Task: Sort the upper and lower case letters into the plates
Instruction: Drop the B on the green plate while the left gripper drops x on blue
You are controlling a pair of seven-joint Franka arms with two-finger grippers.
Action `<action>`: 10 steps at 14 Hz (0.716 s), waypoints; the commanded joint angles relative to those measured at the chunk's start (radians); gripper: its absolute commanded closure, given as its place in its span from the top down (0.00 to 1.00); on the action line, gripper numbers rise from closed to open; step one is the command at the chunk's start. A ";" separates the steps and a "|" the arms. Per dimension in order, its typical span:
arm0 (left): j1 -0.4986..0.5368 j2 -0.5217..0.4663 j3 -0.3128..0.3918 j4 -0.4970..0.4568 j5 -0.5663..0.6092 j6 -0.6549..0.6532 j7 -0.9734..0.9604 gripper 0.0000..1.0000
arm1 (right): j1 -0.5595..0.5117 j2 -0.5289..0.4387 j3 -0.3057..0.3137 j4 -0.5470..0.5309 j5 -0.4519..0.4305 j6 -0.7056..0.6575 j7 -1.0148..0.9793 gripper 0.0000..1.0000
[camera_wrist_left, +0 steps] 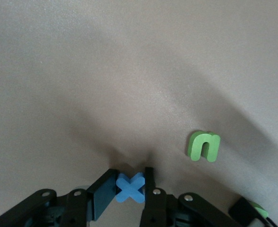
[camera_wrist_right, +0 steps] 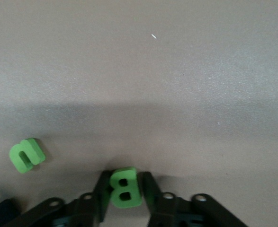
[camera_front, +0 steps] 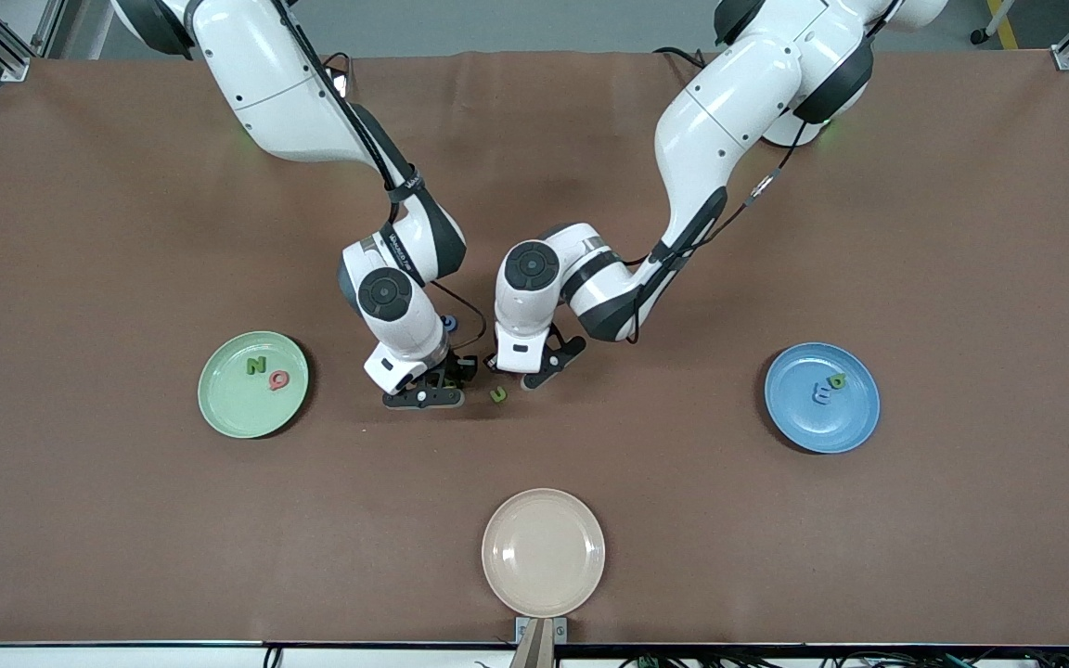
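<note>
Front view: both arms meet mid-frame, the right gripper [camera_front: 423, 394] and left gripper [camera_front: 534, 371] down at the table [camera_front: 126, 520] with the green u [camera_front: 498, 394] between them; the pale green plate [camera_front: 253, 384] sits at frame left, the blue plate [camera_front: 822, 397] at frame right.

Left wrist view: jaws clamped on the blue x [camera_wrist_left: 130, 187] at lower centre — a corner-only pinch could let it twist free on lifting.

Right wrist view: jaws clamped on the green B [camera_wrist_right: 124, 187] at the bottom edge — the close-set arms risk collision
</note>
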 commanded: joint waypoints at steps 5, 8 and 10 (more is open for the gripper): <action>0.109 -0.138 0.006 -0.001 -0.005 -0.202 0.015 0.00 | -0.115 -0.076 -0.011 0.001 0.001 -0.185 -0.118 0.03; 0.215 -0.231 -0.012 -0.042 -0.011 -0.298 0.134 0.00 | -0.239 -0.179 -0.011 -0.007 0.001 -0.357 -0.311 0.03; 0.317 -0.313 -0.041 -0.149 -0.010 -0.305 0.224 0.01 | -0.322 -0.225 -0.011 -0.027 0.001 -0.410 -0.460 0.03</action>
